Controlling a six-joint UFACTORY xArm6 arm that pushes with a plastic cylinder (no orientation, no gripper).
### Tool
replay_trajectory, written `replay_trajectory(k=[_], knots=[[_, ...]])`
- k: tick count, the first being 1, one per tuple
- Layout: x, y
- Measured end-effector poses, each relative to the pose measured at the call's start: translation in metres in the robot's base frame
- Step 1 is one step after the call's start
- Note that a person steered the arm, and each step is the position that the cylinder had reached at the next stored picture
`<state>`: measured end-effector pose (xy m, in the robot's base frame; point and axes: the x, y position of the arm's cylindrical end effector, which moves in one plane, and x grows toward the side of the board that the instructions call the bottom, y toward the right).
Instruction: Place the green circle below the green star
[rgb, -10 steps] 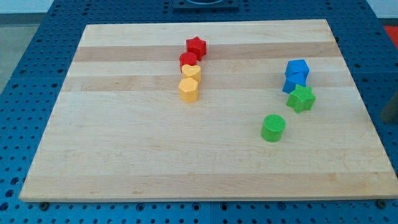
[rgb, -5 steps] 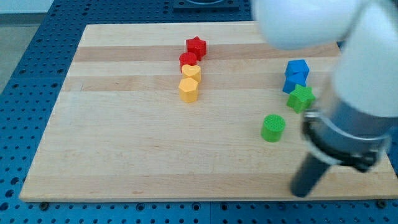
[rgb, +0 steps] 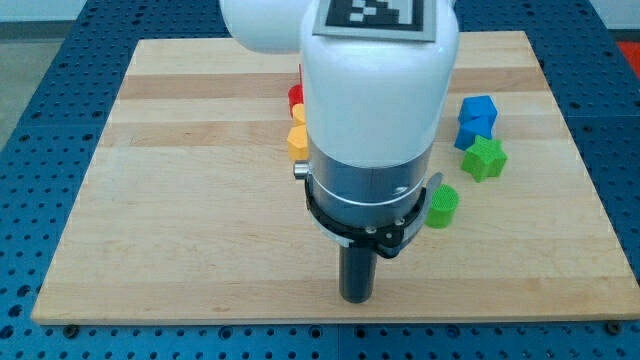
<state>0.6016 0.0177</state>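
The green circle (rgb: 443, 206) sits on the wooden board (rgb: 180, 200), right of the middle, partly hidden by my arm. The green star (rgb: 486, 158) lies up and to the right of it, just below two blue blocks (rgb: 477, 118). My tip (rgb: 356, 297) rests on the board near the bottom edge, below and to the left of the green circle, well apart from it. The arm's white and dark body fills the middle of the view.
Only parts of two red blocks (rgb: 295, 96) and two yellow blocks (rgb: 296, 141) show at the arm's left edge. The board's bottom edge runs just below my tip.
My arm has swept in from the view's right to the middle, and the tip has moved left along the bottom of the board. No block has moved.
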Motion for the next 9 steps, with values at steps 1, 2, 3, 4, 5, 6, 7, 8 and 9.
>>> replay_trajectory(k=[1,2,3,4,5,6,7,8,9], knots=[[-0.013,0.007],[-0.039,0.021],[-0.054,0.024],[-0.067,0.032],[-0.076,0.041],[-0.076,0.063],[-0.08,0.083],[-0.092,0.093],[-0.105,0.093]])
